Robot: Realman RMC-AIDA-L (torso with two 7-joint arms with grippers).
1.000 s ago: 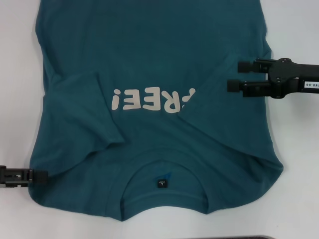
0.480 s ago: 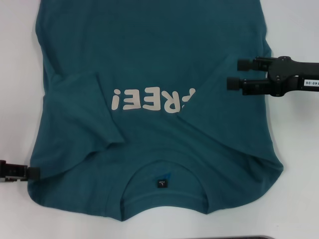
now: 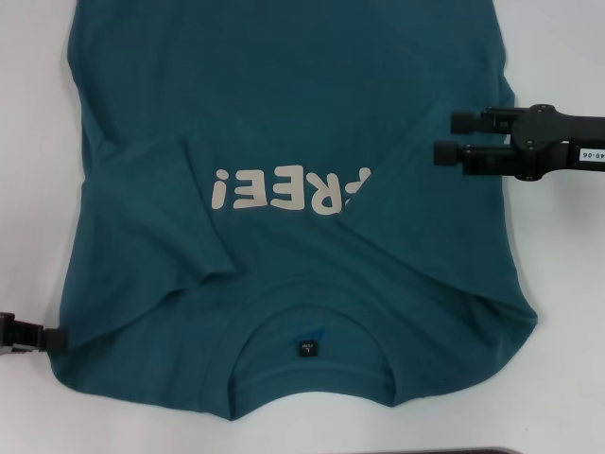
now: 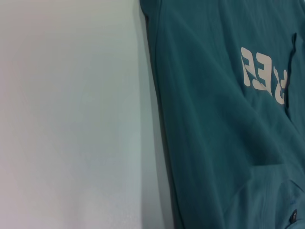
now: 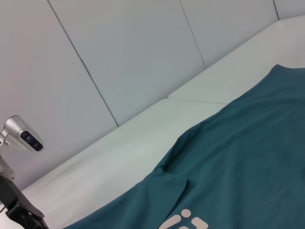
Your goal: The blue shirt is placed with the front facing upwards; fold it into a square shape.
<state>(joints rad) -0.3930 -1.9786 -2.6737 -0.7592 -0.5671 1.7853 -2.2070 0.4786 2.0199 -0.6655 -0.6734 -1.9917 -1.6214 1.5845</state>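
Observation:
The blue shirt (image 3: pixel 293 113) lies flat on the white table, collar and black neck tag (image 3: pixel 306 348) nearest me. Both sleeves are folded in over the chest, and the right fold covers the end of the white lettering (image 3: pixel 288 189). My right gripper (image 3: pixel 449 136) hovers open over the shirt's right side with nothing between its fingers. Only the tip of my left gripper (image 3: pixel 47 338) shows, at the left border beside the shirt's shoulder corner. The left wrist view shows the shirt's side edge (image 4: pixel 162 119) and lettering (image 4: pixel 264 76). The shirt (image 5: pixel 238 176) also fills the lower right of the right wrist view.
White table (image 3: pixel 28 189) borders the shirt on both sides. A dark strip (image 3: pixel 435 451) runs along the near edge. In the right wrist view, white wall panels (image 5: pixel 119 52) stand behind the table, and the left arm with its silver camera (image 5: pixel 21 136) shows far off.
My left gripper has drawn back to the left, away from the shirt's shoulder corner. The right gripper's fingers stand a little closer together. The shirt has not moved.

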